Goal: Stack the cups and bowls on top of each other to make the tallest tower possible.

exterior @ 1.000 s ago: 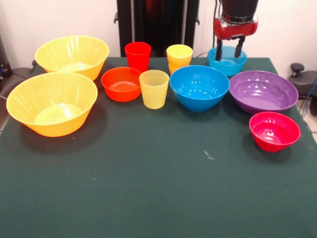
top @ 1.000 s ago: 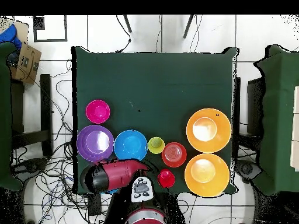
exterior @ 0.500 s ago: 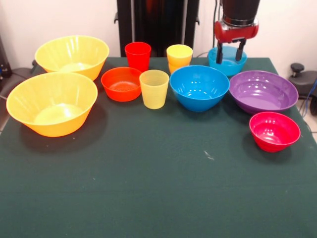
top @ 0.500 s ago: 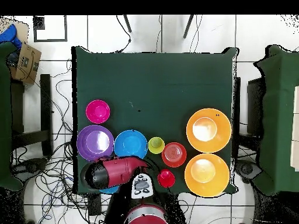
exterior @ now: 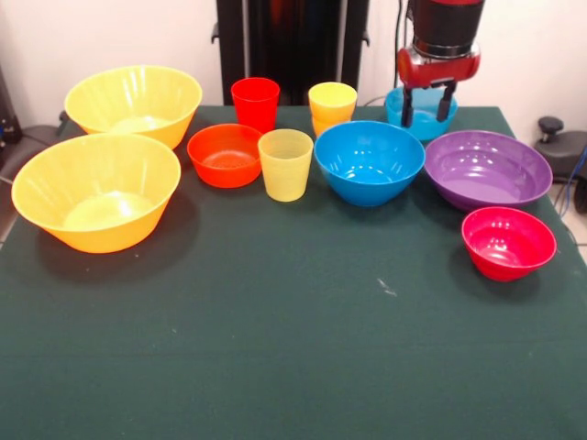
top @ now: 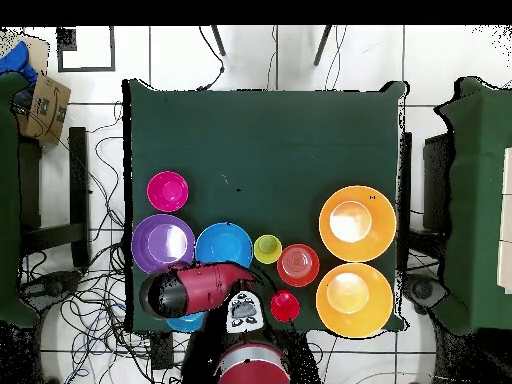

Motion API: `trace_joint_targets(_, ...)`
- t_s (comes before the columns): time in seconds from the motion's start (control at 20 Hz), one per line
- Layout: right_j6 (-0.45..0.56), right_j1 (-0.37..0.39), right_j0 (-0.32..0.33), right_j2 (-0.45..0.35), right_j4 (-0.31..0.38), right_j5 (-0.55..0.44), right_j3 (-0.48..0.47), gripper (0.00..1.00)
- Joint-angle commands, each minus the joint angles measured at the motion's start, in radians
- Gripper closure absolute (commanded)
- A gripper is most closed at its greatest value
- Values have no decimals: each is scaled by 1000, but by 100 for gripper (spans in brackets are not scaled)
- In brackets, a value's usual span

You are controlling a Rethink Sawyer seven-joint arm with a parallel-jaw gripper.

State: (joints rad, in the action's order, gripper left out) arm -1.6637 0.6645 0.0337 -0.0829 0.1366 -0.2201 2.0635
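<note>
From the front I see two big yellow bowls [exterior: 96, 190] [exterior: 134, 100] at nine o'clock. The purple bowl [exterior: 487, 168] sits at three, touching the blue bowl [exterior: 369, 160] toward its nine. Pink bowl [exterior: 508, 241] at four, orange bowl [exterior: 225, 154] and three cups [exterior: 285, 163] [exterior: 255, 103] [exterior: 332, 105] around twelve. My gripper [exterior: 427, 102] hangs with fingers spread, holding nothing, near the small light-blue bowl [exterior: 423, 116] at one.

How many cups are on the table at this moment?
3, all in the back row: a red cup at the far edge, an orange-yellow cup beside it, and a pale yellow cup between the orange-red bowl and blue bowl. None looks hidden.
</note>
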Motion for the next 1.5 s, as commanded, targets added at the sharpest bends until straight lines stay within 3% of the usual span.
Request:
trace_joint_targets(0.05, -89, -17, 36, -53, 8, -37, -66, 0)
trace_joint_targets(0.45, -63, -2, 57, -55, 20, -73, -76, 0)
trace_joint_targets(0.9, -65, -12, 58, -41, 41, -31, -72, 0)
trace_joint_targets(1.5, -125, -75, 6, -14, 62, 140, -34, 0)
